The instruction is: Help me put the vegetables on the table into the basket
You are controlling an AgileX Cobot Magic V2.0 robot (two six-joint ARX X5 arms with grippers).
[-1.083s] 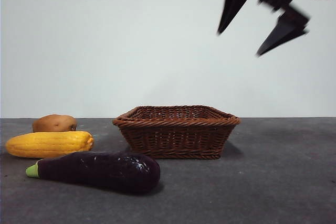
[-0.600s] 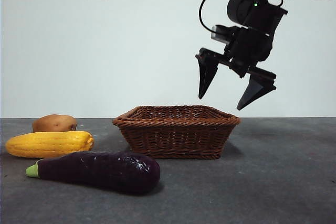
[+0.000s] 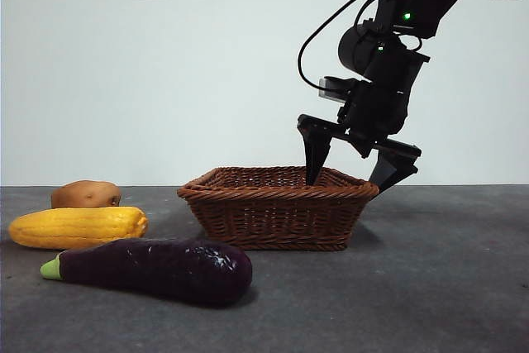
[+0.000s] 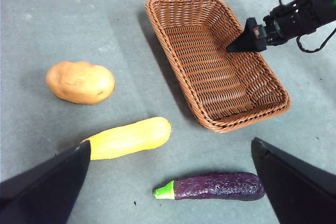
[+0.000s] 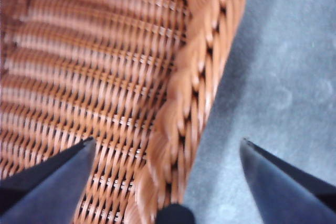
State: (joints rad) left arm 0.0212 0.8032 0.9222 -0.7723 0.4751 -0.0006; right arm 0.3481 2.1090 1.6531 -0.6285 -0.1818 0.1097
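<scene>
Straddling the basket (image 3: 278, 207) rim, the right gripper (image 3: 355, 161) hangs with jaws apart, one inside, one outside; closing squarely on the braid should steady it. Eggplant (image 3: 153, 269), corn (image 3: 78, 226) and potato (image 3: 86, 195) wait on the tabletop (image 3: 446, 287); left gripper (image 4: 168, 182) open above.

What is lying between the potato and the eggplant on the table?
The corn lies between the potato and the eggplant, touching neither. The left wrist view shows this.
</scene>
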